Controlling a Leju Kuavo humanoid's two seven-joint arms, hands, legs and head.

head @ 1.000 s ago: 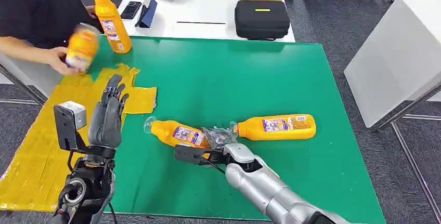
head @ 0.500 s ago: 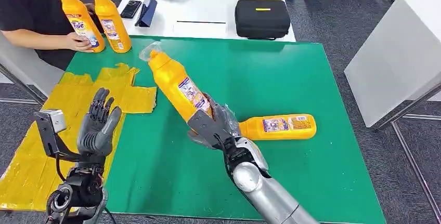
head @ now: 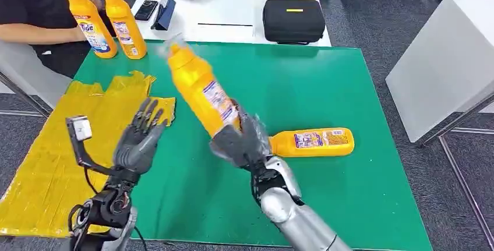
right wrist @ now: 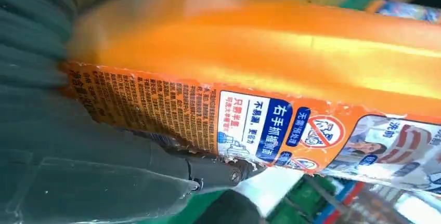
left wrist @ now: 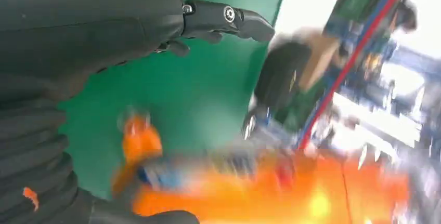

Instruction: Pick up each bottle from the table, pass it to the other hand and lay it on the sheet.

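R hand [head: 242, 143] grips an orange bottle [head: 201, 88] by its base, lifted off the green table [head: 326, 88], cap tilted up toward the far left. L hand [head: 140, 140] is raised w/ fingers spread, holding nothing, near the yellow sheet [head: 52, 146]. 2nd bottle [head: 311, 141] lies flat on table beside R hand. 2 more bottles [head: 105, 18] stand upright at far left corner by a person [head: 35, 6]

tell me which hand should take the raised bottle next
Left. The right hand already grips the bottle by its base, tilted toward the left hand, which is open, empty, and beside the yellow sheet.
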